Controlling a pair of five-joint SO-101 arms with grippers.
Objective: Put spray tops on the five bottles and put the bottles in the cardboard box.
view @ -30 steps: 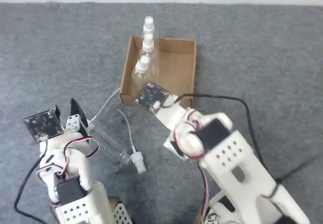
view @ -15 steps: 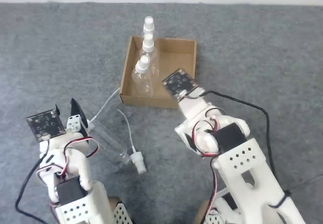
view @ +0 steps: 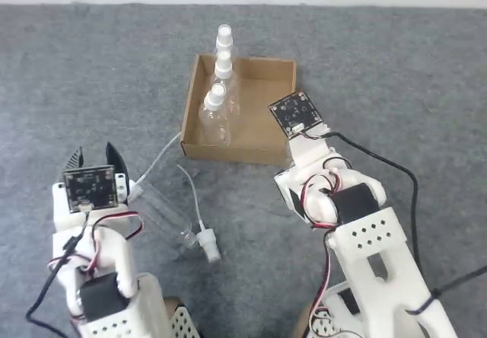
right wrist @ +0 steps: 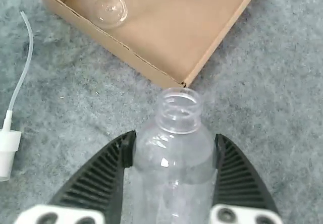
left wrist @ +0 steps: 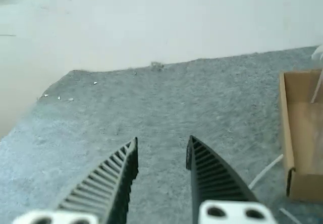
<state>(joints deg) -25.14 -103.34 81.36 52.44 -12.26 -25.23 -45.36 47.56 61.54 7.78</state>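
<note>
Right gripper [right wrist: 174, 138] holds an open bottle [right wrist: 174, 176] just by a corner of the cardboard box [right wrist: 151, 75]

Its two black fingers [right wrist: 103, 171] press on both sides of the round, clear, slippery plastic, so a soft, steady squeeze seems best. The left gripper [left wrist: 162, 143] is partly open and holds nothing. I think it should pick up the white spray top [view: 208, 243] from the fuzzy grey carpet [view: 91, 79] and slip the thin bendy tube [view: 192, 189] in first. Three topped bottles [view: 215, 117] stand in the stiff brown box, and a bare bottle [view: 163, 212] lies by the left arm

Three bottles [view: 216, 116] crowd box [view: 263, 114] left wall; rest of floor open.
</note>
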